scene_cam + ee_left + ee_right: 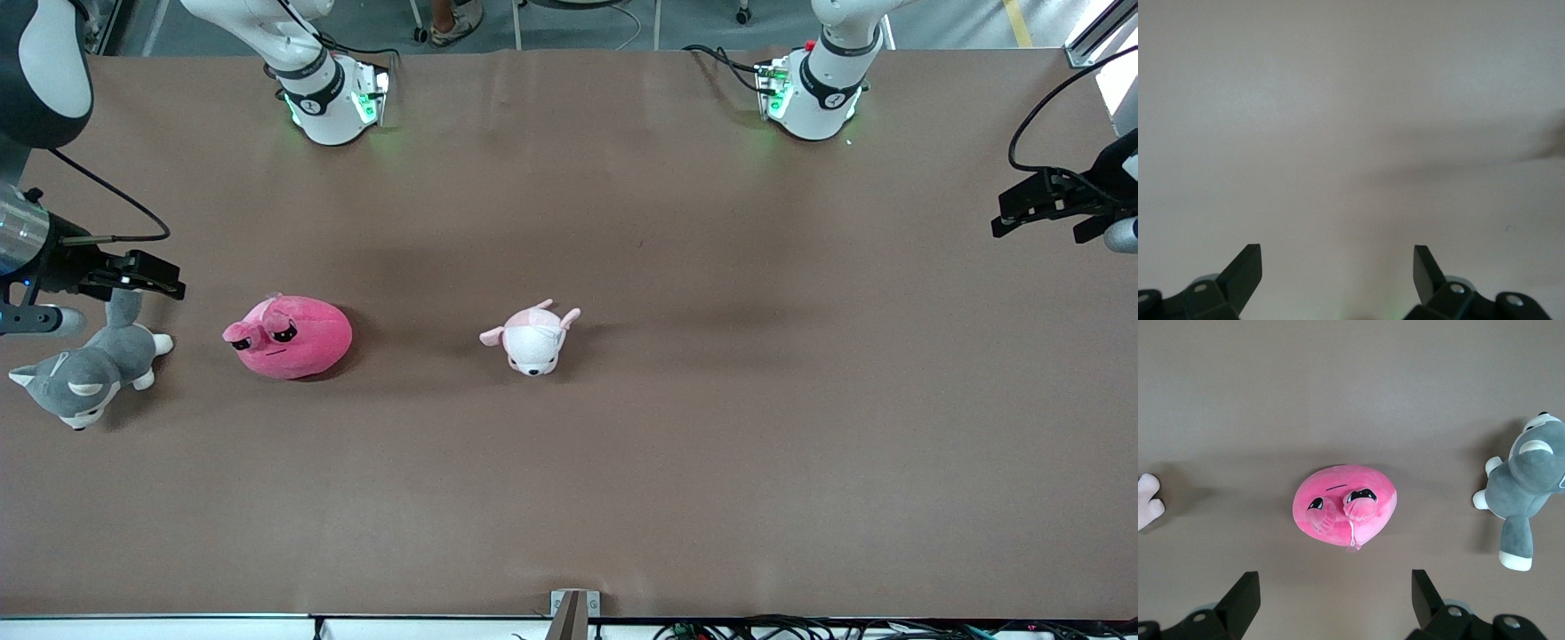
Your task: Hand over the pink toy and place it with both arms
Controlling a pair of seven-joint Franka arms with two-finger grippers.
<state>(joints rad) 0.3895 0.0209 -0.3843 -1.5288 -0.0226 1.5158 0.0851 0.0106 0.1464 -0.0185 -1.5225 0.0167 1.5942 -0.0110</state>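
Observation:
The pink toy (298, 342) is a hot-pink rounded plush with droopy black eyes. It lies on the brown table toward the right arm's end and also shows in the right wrist view (1345, 503). My right gripper (169, 280) is open and empty, up in the air over the table edge beside the husky; in its wrist view (1336, 583) the jaws stand wide apart, clear of the pink toy. My left gripper (1005, 218) is open and empty over the left arm's end of the table; its wrist view (1337, 257) shows only bare table.
A grey-and-white husky plush (84, 373) lies beside the pink toy at the right arm's end and shows in the right wrist view (1525, 493). A small white puppy plush (533, 338) lies near the table's middle; its edge shows in the right wrist view (1148, 500).

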